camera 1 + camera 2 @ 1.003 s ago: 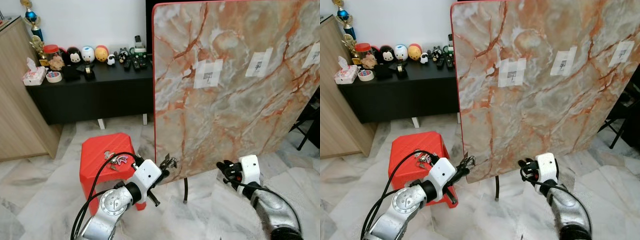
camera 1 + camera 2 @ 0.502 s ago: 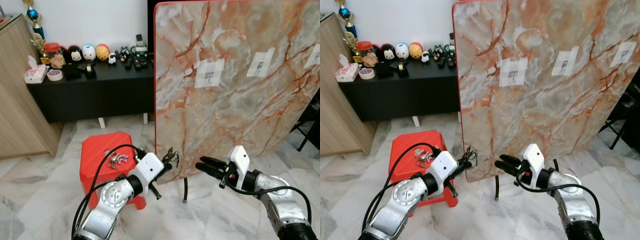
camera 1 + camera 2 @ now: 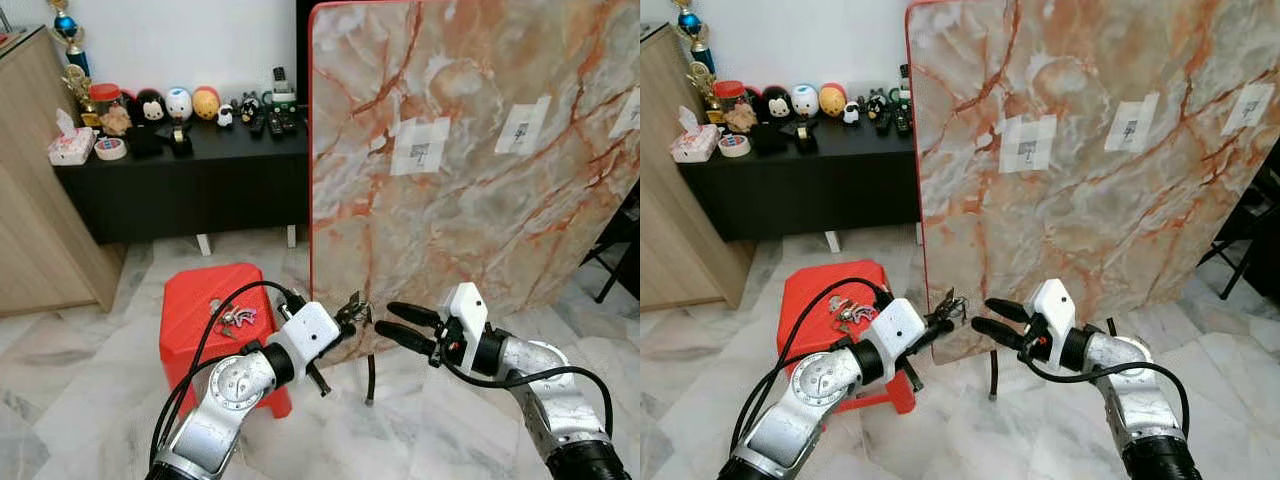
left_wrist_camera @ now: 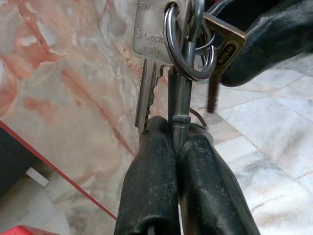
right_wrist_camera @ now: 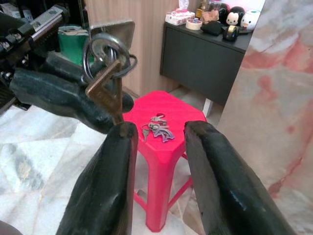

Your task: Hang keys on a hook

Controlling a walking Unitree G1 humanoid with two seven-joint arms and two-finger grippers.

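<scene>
since a moment ago the right gripper (image 3: 383, 318) has swung in from the side and now points its parted fingers at the left gripper (image 3: 352, 312) — the two nearly meet in front of the lower corner of the marble board (image 3: 470, 170). the left one is pinched tight on a bunch of keys (image 4: 182, 44), gripping the stem below the ring. a second bunch (image 3: 234, 319) lies on the red stool (image 3: 190, 320). it looks like a hand-over is in hand: next, i'd guess, the right fingers must close on the ring before the left lets go, then carry it up to a taped hook (image 3: 419, 147) on the board
</scene>
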